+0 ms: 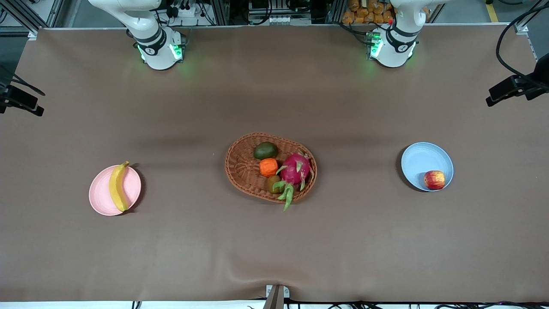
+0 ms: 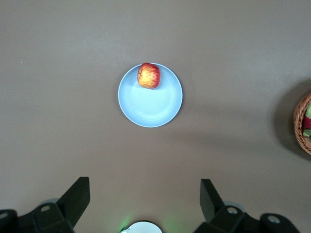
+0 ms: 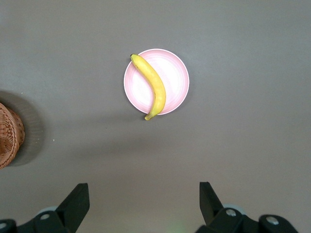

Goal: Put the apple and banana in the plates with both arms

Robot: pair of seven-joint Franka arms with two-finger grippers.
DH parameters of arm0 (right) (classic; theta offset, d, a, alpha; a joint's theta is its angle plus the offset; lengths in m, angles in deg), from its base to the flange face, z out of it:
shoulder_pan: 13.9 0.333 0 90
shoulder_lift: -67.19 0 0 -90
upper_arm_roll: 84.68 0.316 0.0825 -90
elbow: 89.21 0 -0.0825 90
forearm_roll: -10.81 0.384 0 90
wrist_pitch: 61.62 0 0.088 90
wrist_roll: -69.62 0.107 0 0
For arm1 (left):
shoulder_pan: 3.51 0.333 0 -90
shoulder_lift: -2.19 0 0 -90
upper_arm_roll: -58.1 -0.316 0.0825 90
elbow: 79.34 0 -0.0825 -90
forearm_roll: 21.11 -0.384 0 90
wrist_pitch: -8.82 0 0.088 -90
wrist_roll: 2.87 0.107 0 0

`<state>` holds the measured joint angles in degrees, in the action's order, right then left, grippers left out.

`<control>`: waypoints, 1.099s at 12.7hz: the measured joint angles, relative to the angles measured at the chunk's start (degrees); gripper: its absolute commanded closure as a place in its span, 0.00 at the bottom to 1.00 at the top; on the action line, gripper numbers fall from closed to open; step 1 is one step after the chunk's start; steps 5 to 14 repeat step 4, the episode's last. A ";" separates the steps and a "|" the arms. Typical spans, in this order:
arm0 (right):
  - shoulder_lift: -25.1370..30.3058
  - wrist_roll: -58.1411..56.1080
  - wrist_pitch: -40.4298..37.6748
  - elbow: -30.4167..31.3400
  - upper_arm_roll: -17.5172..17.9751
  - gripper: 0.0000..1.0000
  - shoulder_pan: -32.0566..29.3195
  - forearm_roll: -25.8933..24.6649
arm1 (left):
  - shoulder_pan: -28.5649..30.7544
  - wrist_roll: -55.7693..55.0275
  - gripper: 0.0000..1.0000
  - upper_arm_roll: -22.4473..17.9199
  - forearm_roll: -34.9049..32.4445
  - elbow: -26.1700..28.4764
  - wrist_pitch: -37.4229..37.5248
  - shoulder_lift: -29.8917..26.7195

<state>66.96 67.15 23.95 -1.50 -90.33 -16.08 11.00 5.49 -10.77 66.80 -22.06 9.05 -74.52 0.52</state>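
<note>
Both fruits already lie on plates, so no reach appears to remain. The apple [image 1: 434, 180] sits at the rim of the pale blue plate [image 1: 422, 159], on the edge nearer the front camera, toward the left arm's end of the worktop. The left end effector [image 2: 145, 194] hangs high over bare worktop beside that plate, fingers spread and empty. The banana [image 1: 117, 187] lies across the pale pink plate [image 1: 99, 193], its long axis spanning rim to rim. The right end effector [image 3: 144, 195] waits likewise, spread wide above the worktop beside it.
</note>
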 measured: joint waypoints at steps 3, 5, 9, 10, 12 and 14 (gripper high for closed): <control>0.00 -0.05 0.02 0.00 0.00 0.00 -0.01 0.00 | -0.07 0.00 0.00 1.36 0.00 -0.10 0.00 0.00; 0.00 -0.08 0.02 0.00 0.00 0.00 0.00 0.00 | -0.10 -0.01 0.00 2.06 0.00 -0.10 0.00 0.00; 0.00 -0.08 0.02 0.00 0.00 0.00 0.00 0.00 | -0.10 -0.01 0.00 2.06 0.00 -0.10 0.00 0.00; 0.00 -0.08 0.02 0.00 0.00 0.00 0.00 0.00 | -0.10 -0.01 0.00 2.06 0.00 -0.10 0.00 0.00; 0.00 -0.08 0.02 0.00 0.00 0.00 0.00 0.00 | -0.10 -0.01 0.00 2.06 0.00 -0.10 0.00 0.00; 0.00 -0.08 0.02 0.00 0.00 0.00 0.00 0.00 | -0.10 -0.01 0.00 2.06 0.00 -0.10 0.00 0.00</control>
